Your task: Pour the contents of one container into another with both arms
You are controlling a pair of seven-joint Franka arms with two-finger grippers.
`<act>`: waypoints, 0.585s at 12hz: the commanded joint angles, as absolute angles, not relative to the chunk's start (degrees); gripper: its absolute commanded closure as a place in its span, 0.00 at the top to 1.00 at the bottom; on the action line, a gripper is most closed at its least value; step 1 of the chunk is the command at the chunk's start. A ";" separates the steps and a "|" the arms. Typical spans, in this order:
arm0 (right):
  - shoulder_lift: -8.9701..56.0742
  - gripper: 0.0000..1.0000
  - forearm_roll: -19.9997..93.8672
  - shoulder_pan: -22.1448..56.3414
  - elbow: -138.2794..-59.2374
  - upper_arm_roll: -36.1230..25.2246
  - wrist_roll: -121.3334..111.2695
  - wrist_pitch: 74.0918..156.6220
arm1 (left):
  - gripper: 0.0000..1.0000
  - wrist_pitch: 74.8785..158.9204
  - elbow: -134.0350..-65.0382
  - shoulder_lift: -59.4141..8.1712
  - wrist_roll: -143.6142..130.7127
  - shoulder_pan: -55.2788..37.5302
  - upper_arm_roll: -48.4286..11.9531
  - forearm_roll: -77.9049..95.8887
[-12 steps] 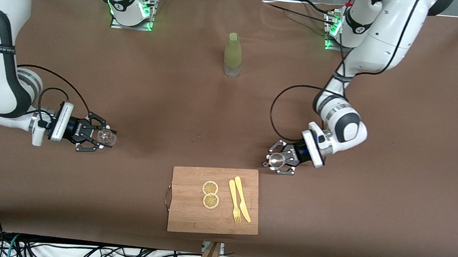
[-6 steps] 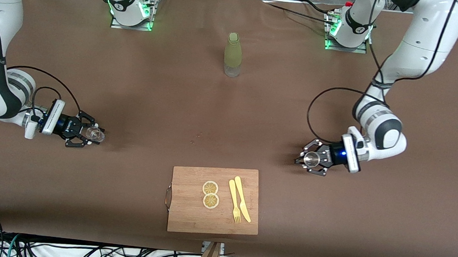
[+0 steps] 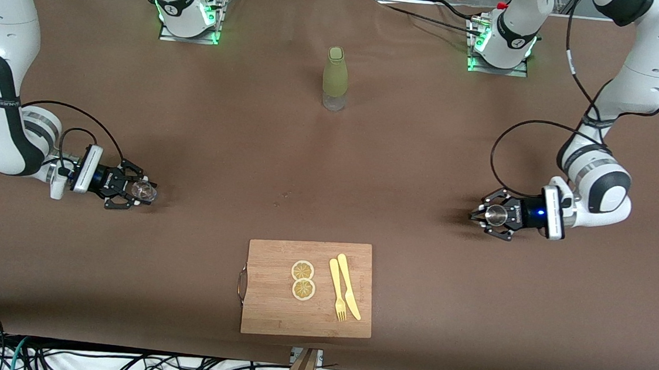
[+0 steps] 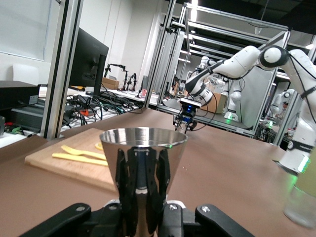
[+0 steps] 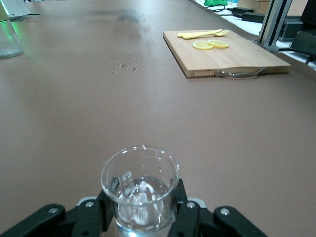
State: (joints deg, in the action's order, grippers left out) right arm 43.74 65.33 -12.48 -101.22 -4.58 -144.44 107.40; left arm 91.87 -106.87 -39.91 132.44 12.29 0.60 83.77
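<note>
1. Your left claw (image 3: 489, 216) was clamped on a shiny metal cup (image 3: 496, 215), held upright low over the brown tabletop (image 3: 401, 167) toward the left arm's end.
2. Your right claw (image 3: 139, 192) was gripping a clear glass beaker (image 3: 144, 191) with ice in it, upright, low over the tabletop toward the right arm's end.
3. You had the two containers well apart, with a wooden cutting board (image 3: 308, 289) lying between them and nearer the front camera.
4. On that board you could see two lemon slices (image 3: 302, 280) touching each other, and beside them a yellow fork (image 3: 337, 290) and a yellow knife (image 3: 349, 286).
5. You could see a yellow-green bottle (image 3: 335, 79) standing upright between the two arm bases, farther from the front camera than the board.
6. In the right wrist view a few droplets (image 5: 124, 67) dotted the tabletop near the board.
</note>
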 commanded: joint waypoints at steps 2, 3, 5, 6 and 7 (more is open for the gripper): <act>45.35 0.29 66.71 -13.27 -101.34 -4.83 -145.89 106.52 | 0.00 88.51 -107.67 -40.78 138.85 17.91 0.00 77.98; 45.53 0.29 66.71 -13.27 -101.34 -5.10 -146.16 106.87 | 0.00 88.07 -107.49 -41.74 140.35 19.23 0.00 77.00; 45.97 0.29 66.80 -13.18 -101.34 -5.10 -146.25 106.96 | 0.00 86.14 -107.05 -43.23 142.29 21.43 0.00 75.07; 46.14 0.36 66.88 -13.18 -101.25 -5.10 -146.16 106.96 | 0.00 86.05 -106.70 -43.68 143.51 22.49 0.00 73.67; 46.23 0.68 66.88 -13.18 -101.16 -5.10 -145.73 106.96 | 0.00 85.87 -105.66 -44.90 144.22 23.37 0.00 73.22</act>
State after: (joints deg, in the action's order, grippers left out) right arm 45.49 65.85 -12.86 -101.22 -5.02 -144.92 107.13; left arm 87.48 -107.41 -43.40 141.70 21.34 0.65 75.29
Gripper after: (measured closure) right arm 0.507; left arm 0.907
